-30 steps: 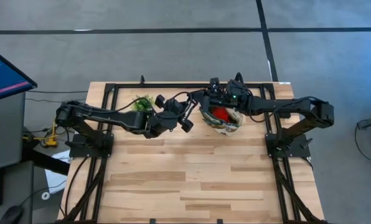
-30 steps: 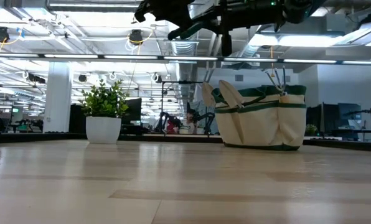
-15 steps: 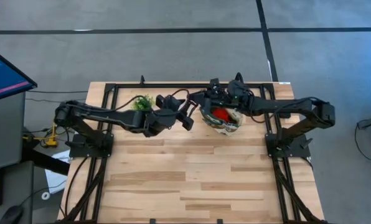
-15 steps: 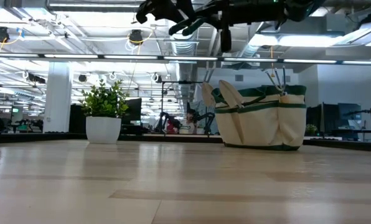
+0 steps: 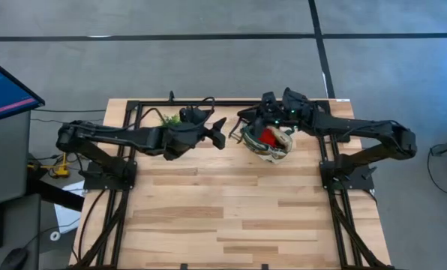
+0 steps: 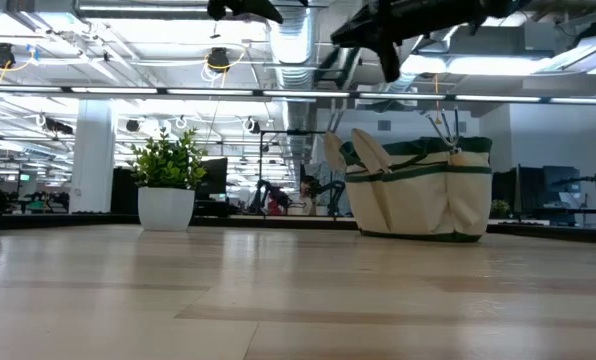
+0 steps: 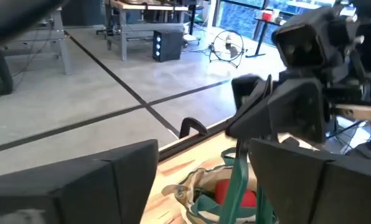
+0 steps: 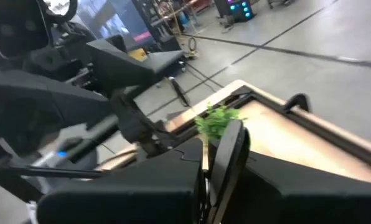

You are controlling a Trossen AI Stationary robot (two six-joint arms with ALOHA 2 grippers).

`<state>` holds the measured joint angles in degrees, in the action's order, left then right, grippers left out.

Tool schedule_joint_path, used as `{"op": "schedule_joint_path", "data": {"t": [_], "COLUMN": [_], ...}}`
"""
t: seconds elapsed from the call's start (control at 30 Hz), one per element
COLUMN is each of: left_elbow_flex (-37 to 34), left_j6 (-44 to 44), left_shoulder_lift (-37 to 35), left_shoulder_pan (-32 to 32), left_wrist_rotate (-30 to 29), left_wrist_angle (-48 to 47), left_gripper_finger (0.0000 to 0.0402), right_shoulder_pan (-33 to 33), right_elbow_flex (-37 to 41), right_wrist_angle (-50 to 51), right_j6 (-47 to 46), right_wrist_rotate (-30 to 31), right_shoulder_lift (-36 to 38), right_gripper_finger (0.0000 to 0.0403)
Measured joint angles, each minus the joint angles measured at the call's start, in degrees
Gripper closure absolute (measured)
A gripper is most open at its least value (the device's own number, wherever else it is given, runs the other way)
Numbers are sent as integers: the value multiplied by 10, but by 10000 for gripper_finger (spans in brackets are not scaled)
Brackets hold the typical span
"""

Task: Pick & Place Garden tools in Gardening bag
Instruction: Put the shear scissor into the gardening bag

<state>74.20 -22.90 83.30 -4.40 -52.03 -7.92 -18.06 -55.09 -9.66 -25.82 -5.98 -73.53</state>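
The cream gardening bag (image 5: pixel 276 152) with green trim stands upright on its base at the table's far middle (image 6: pixel 418 195). A red piece (image 5: pixel 267 136) lies inside it. In the left wrist view its open mouth (image 7: pixel 188 186) and the red piece (image 7: pixel 225 188) lie just ahead. My left gripper (image 5: pixel 219 133) hovers open just left of the bag, well above the table. Nothing is between its fingers (image 7: pixel 203 144). My right gripper (image 5: pixel 250 124) is shut over the bag's left rim, above the bag top (image 6: pixel 388 68). A garden tool is held between its fingers (image 8: pixel 218 134).
A small green potted plant (image 5: pixel 171 118) in a white pot (image 6: pixel 166 208) stands at the far left, under my left arm. A black frame (image 5: pixel 208 102) runs along the table's far edge. The near half of the wooden table (image 5: pixel 231 217) holds no objects.
My left gripper has opened wide and drawn back a little toward the table's left and far side, rising. My right gripper, still shut, has shifted slightly toward the table's right, staying over the bag. The bag has not moved.
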Motion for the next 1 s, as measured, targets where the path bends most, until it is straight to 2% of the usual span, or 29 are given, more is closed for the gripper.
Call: {"op": "schedule_joint_path", "data": {"t": [0.17, 0.43, 0.67, 1.0], "left_elbow_flex": [0, 0, 0, 0], "left_j6": [0, 0, 1, 1], "left_shoulder_lift": [-5, -5, -5, -4], "left_shoulder_pan": [-1, -1, 0, 0], "left_wrist_rotate": [14, 15, 15, 15], "left_wrist_angle": [0, -2, -2, -2], "left_gripper_finger": [145, 150, 155, 156], "right_shoulder_pan": [-25, -68, -75, -74], "right_elbow_flex": [0, 0, 0, 0], "right_wrist_angle": [100, 230, 260, 301], "right_j6": [67, 155, 210, 257], "right_wrist_rotate": [41, 86, 104, 75], "right_shoulder_lift": [51, 92, 60, -1], "right_gripper_finger": [397, 397, 397, 397]}}
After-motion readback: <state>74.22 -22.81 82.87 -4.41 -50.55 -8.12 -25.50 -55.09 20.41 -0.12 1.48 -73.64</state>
